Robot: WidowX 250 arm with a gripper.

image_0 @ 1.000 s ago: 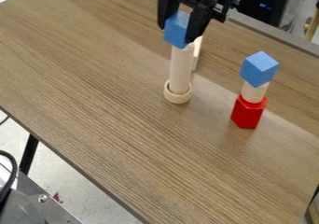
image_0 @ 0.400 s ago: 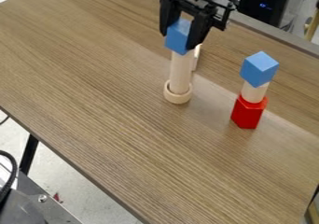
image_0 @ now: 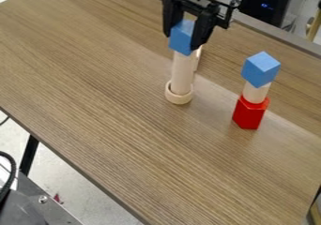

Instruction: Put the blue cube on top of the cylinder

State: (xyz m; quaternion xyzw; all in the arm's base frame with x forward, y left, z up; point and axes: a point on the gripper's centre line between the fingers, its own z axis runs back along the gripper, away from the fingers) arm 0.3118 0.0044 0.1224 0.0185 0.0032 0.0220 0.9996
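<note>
Evidently, the gripper (image_0: 182,40) is clamped on the cube (image_0: 182,37), its 2 fingers against opposite sides. That grip makes sense: it leaves the cube's underside free to sit on whatever is below. The fingers point down, so the arm is kept above the work and away from the cylinder (image_0: 182,74).

The cube is right at the top of the cylinder, at the upper middle of the view. From this slant its lower edge seems to meet the cylinder's end, though I cannot tell whether it bears any weight there. The cylinder stands upright in a ring (image_0: 179,98) on the table (image_0: 113,107), which probably gives a tall, thin post a wider foot.

Nearer the table's right side is another stack: a red block (image_0: 249,114) at the bottom, a short peg (image_0: 256,93) on it, and the other cube (image_0: 261,69) on top. It stands well apart from the work, which I judge useful, since a stray swing there could topple all 3 pieces.

I take this as the placing step, nearly done. What remains is to centre the cube, let it settle, then part the fingers evenly; an uneven release could tip the cylinder.
</note>
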